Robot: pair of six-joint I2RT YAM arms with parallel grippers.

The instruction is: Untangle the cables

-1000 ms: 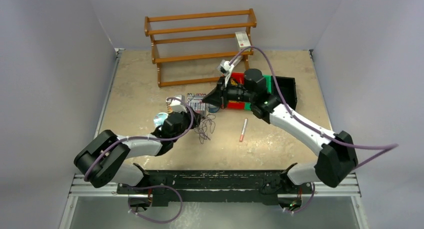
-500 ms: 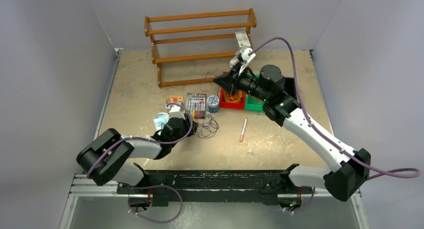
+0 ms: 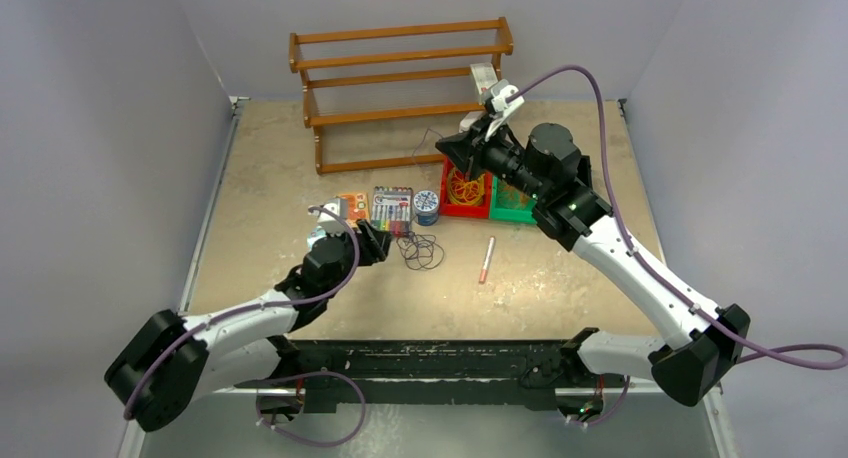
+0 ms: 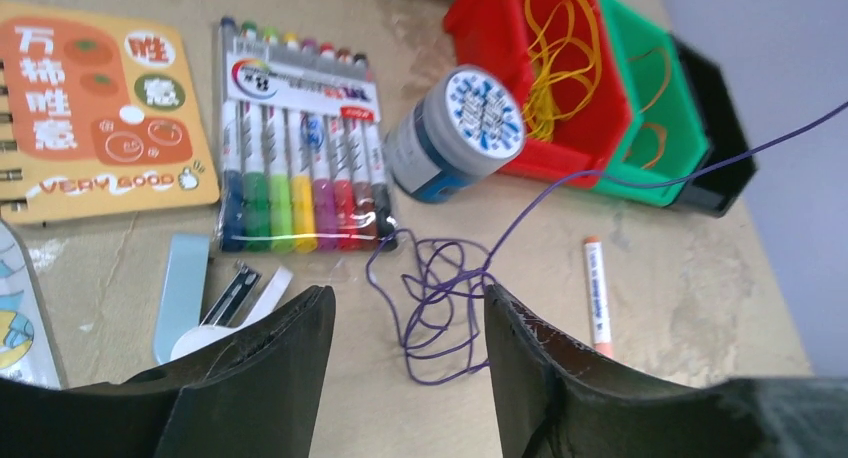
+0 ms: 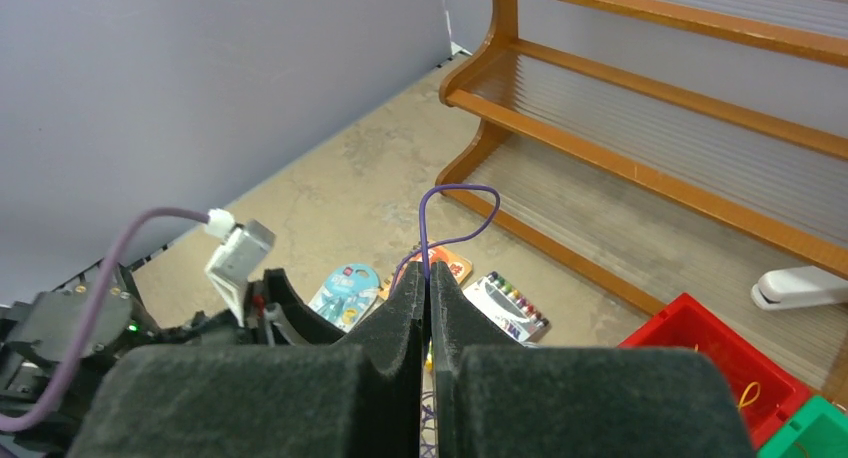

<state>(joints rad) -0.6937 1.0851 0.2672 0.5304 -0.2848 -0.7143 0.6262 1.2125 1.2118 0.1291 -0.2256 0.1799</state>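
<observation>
In the top view the right gripper (image 5: 428, 283) sits upper right of centre, over the far edge of the red bin (image 3: 464, 209). Its own camera shows the two pads pressed together on a strand of the purple cable (image 4: 432, 278), and a small arch of that strand stands up just above the fingertips. From there the strand drops to the lower left, down to a loose heap of purple loops lying on the table (image 3: 270, 178) at about mid-frame, in front of the marker pack (image 4: 295, 158) and the round tin (image 4: 465, 128). The left gripper (image 4: 407, 303) is low and just left of that heap with its jaws spread wide and nothing between them. In its wrist view the loops lie between and beyond the two black fingertips, and I cannot tell whether any loop touches a finger. Yellow loops (image 4: 560, 38) lie in the red bin at the upper right of the left wrist view. A few orange loops (image 4: 655, 73) lie in the green bin (image 4: 640, 128) beside it, and a black bin (image 4: 722, 138) stands behind that. A pen (image 4: 597, 288) lies apart to the right of the heap, an orange booklet (image 4: 100, 108) lies left of the markers, and the wooden rack (image 3: 400, 88) stands at the top.
</observation>
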